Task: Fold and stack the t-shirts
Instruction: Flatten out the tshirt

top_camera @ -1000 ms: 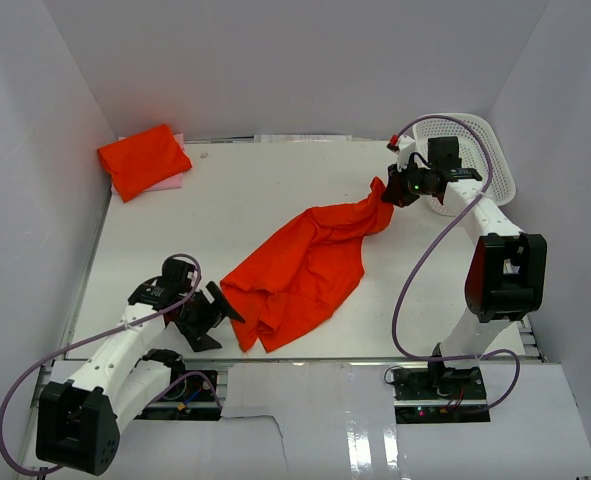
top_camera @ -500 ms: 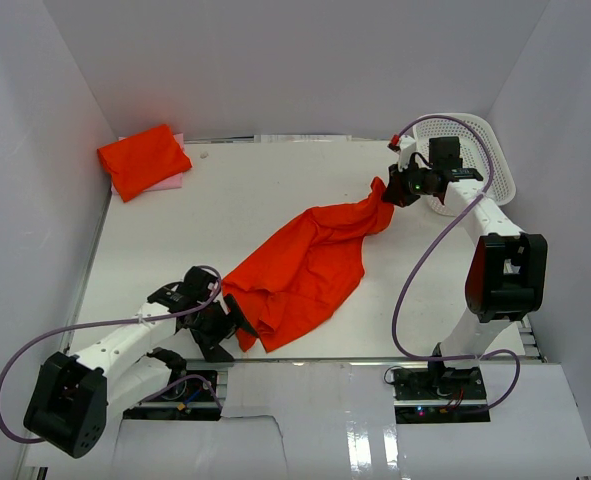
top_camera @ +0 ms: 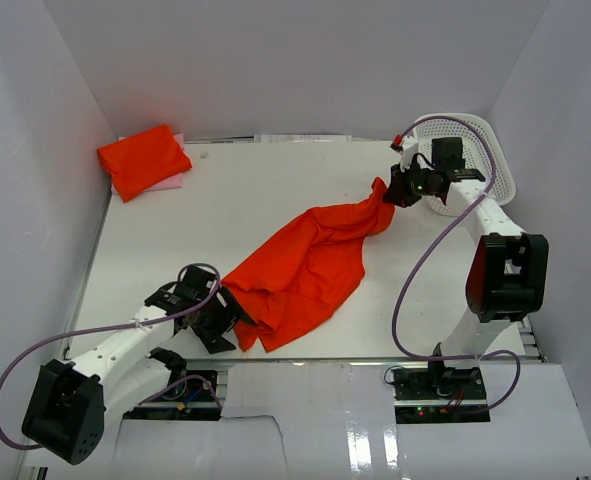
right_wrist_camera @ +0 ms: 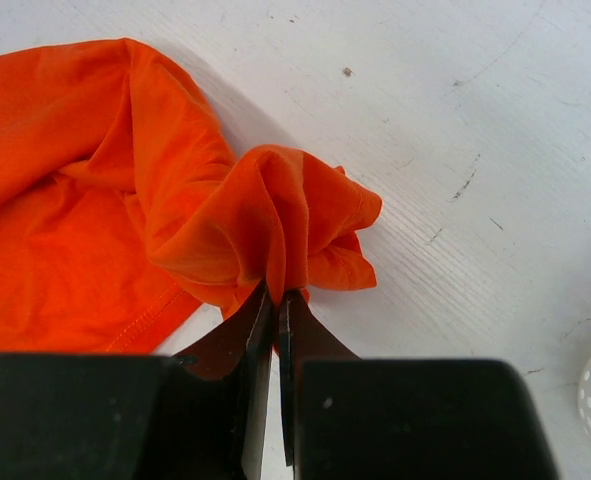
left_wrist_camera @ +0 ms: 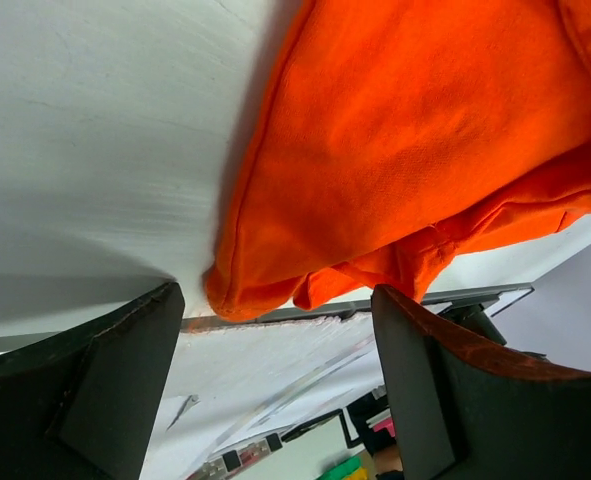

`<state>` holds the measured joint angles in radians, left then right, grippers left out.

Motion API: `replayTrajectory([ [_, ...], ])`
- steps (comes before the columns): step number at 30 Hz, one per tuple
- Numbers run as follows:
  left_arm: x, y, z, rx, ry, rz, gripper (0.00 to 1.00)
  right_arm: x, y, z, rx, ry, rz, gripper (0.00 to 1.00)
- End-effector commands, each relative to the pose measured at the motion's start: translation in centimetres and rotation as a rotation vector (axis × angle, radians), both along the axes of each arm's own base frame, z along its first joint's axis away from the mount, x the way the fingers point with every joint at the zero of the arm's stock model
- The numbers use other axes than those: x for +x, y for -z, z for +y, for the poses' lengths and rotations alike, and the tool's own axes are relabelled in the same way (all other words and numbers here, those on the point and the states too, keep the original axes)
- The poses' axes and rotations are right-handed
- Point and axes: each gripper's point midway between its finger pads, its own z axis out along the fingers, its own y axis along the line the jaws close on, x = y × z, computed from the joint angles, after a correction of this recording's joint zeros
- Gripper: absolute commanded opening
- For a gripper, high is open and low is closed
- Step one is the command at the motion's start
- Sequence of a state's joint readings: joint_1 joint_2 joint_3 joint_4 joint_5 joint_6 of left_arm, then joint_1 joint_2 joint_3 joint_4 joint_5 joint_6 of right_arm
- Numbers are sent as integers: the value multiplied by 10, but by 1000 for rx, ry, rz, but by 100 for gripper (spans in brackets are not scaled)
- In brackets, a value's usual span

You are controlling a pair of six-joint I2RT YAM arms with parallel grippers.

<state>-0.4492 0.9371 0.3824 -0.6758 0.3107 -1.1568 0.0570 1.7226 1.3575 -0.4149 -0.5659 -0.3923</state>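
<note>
A crumpled orange-red t-shirt (top_camera: 305,265) lies stretched diagonally across the table's middle. My right gripper (top_camera: 391,192) is shut on the t-shirt's far right corner (right_wrist_camera: 295,215), pinching a bunch of fabric slightly above the table. My left gripper (top_camera: 227,318) stands open at the shirt's near left edge, its fingers (left_wrist_camera: 105,380) either side of the hem (left_wrist_camera: 255,290), which hangs just ahead of them. A second t-shirt (top_camera: 143,158), folded, rests at the far left corner.
A white mesh basket (top_camera: 475,160) stands at the far right, behind my right arm. A pink sheet (top_camera: 172,181) peeks from under the folded shirt. The table's near edge (top_camera: 315,358) runs just below the spread shirt. White walls enclose the table.
My left arm has swung right and forward, bringing its open gripper up to the shirt's near left edge. The right gripper has kept its grip and place.
</note>
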Motion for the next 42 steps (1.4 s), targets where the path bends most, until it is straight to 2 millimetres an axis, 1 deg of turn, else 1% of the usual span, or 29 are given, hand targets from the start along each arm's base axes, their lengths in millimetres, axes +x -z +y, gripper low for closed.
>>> replayTrajectory([
  [1, 2, 19, 16, 101, -51, 4, 87, -2, -23, -1, 24, -10, -57, 8],
  [6, 2, 21, 17, 107, -57, -5, 68, -3, -23, -3, 26, -6, -57, 8],
  [8, -2, 25, 18, 113, -50, 6, 67, -3, -23, -4, 30, -7, -57, 8],
  [9, -4, 26, 19, 115, -49, 9, 63, -3, -24, -3, 32, -7, -58, 8],
  [12, -7, 31, 22, 129, -66, 16, 58, -3, -24, -4, 36, -7, -56, 8],
  [14, -8, 34, 24, 133, -76, 20, 57, -3, -25, -5, 39, -8, -59, 8],
  [15, -9, 36, 25, 138, -77, 23, 53, -4, -25, -4, 40, -9, -58, 8],
  [16, -7, 37, 24, 138, -79, 21, 45, -4, -25, -4, 42, -11, -56, 8],
  [18, -10, 41, 25, 143, -75, 29, 36, -5, -25, -4, 44, -11, -54, 8],
  [19, -9, 43, 24, 139, -74, 30, 24, -6, -25, -4, 48, -13, -54, 8],
  [21, -8, 45, 22, 132, -73, 31, 9, -6, -27, -4, 50, -14, -57, 8],
  [22, -7, 45, 21, 131, -70, 30, 0, -6, -27, -4, 50, -14, -57, 8],
  [23, -5, 46, 21, 138, -66, 33, 0, -5, -28, -5, 50, -12, -59, 8],
  [25, 12, 34, 19, 155, -41, -22, 0, -4, -30, -5, 49, -10, -56, 8],
  [27, 29, 23, 19, 191, -22, -66, 0, 4, -37, -5, 49, -10, -66, 8],
  [28, 53, 4, 19, 237, -5, -142, 0, 6, -37, -5, 53, -6, -50, 8],
  [29, 65, -6, 19, 264, 8, -171, 0, 13, -52, -4, 61, -9, -77, 8],
  [30, 76, -7, 23, 319, 22, -172, 0, 16, -58, -3, 68, -9, -82, 8],
  [31, 103, -31, 16, 331, 56, -244, 0, 19, -64, -1, 82, -10, -84, 8],
  [32, 118, -38, 17, 365, 65, -271, 0, 21, -64, 0, 88, -11, -64, 8],
  [33, 129, -32, 16, 390, 95, -249, 0, 30, -83, 0, 95, -11, -101, 8],
  [34, 155, -51, 10, 384, 118, -308, 0, 36, -83, 2, 101, -11, -90, 8],
  [35, 166, -54, 7, 379, 137, -316, 0, 35, -87, 3, 108, -12, -70, 8],
  [36, 175, -44, 6, 400, 158, -291, 0, 42, -106, 3, 115, -16, -107, 8],
  [37, 186, -46, 7, 411, 165, -302, 0, 43, -110, 5, 121, -25, -107, 8],
  [38, 202, -57, 4, 417, 183, -345, 0, 43, -115, 6, 124, -27, -113, 8],
  [40, 217, -54, 8, 457, 191, -358, 0, 37, -130, 5, 124, -33, -143, 8],
  [41, 227, -60, 9, 469, 201, -384, 0, 35, -134, 5, 123, -36, -156, 8],
  [42, 231, -61, 12, 483, 202, -390, 0, 31, -138, 5, 120, -41, -169, 8],
])
